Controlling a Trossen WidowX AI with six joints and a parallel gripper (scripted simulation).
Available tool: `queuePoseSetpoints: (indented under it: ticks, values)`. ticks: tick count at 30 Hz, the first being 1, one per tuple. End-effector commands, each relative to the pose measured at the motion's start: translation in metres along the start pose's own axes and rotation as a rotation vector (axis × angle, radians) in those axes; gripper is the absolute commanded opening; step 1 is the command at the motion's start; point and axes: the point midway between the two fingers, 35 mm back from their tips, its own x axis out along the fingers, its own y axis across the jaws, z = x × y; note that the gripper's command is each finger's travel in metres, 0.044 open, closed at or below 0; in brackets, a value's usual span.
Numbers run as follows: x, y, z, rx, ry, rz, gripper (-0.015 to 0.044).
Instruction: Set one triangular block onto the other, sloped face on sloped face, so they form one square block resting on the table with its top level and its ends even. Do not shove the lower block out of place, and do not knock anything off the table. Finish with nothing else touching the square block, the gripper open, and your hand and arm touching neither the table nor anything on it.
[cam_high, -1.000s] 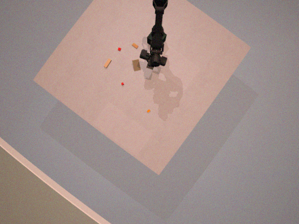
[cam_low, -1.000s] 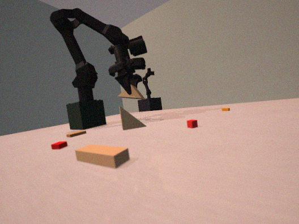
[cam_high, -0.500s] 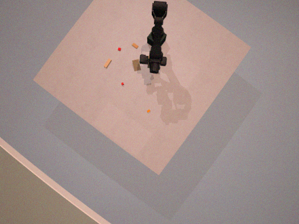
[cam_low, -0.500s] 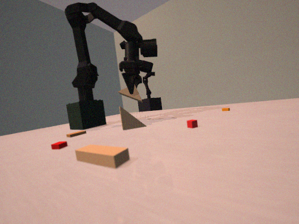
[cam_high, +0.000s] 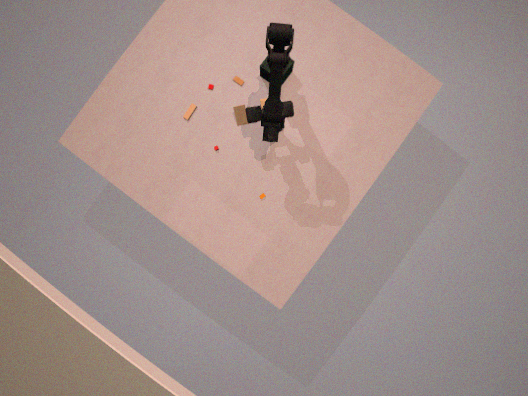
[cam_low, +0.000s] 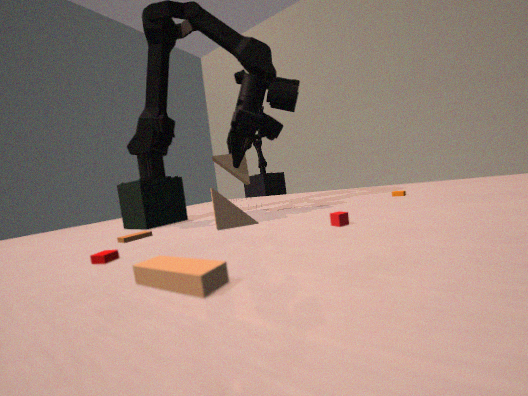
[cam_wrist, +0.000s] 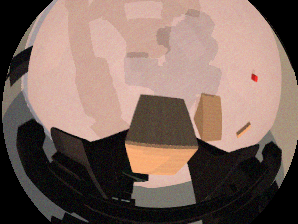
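Observation:
My gripper (cam_high: 270, 111) (cam_low: 237, 162) (cam_wrist: 158, 135) is shut on a tan triangular block (cam_high: 263, 103) (cam_low: 243, 171) (cam_wrist: 160, 159) and holds it in the air. In the exterior view its sloped face points down and to the left. The lower triangular block (cam_high: 241, 115) (cam_low: 230, 215) (cam_wrist: 210, 117) stands on the table, its slope falling to the right in the exterior view. The held block is above it there, with a visible gap; the two slopes look roughly parallel. In the wrist view the lower block is right of the held one. The top view hides most of the held block under the hand.
A tan plank (cam_high: 190, 112) (cam_low: 180, 275), a smaller tan piece (cam_high: 238, 80) (cam_low: 135, 236), one red piece (cam_high: 211, 87) (cam_low: 104, 257), a red cube (cam_high: 216, 148) (cam_low: 339, 219) and an orange piece (cam_high: 262, 196) (cam_low: 398, 193) lie around the blocks. The arm's base (cam_low: 150, 202) stands behind.

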Motion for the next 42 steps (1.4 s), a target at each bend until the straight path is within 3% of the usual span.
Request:
queuePoseSetpoints:
  ticks: [1, 42]
  values:
    - [-0.002, -0.001, 0.003, -0.043, 0.033, 0.015, 0.0]
    - [-0.066, -0.114, 0.022, -0.039, 0.029, 0.004, 0.0]
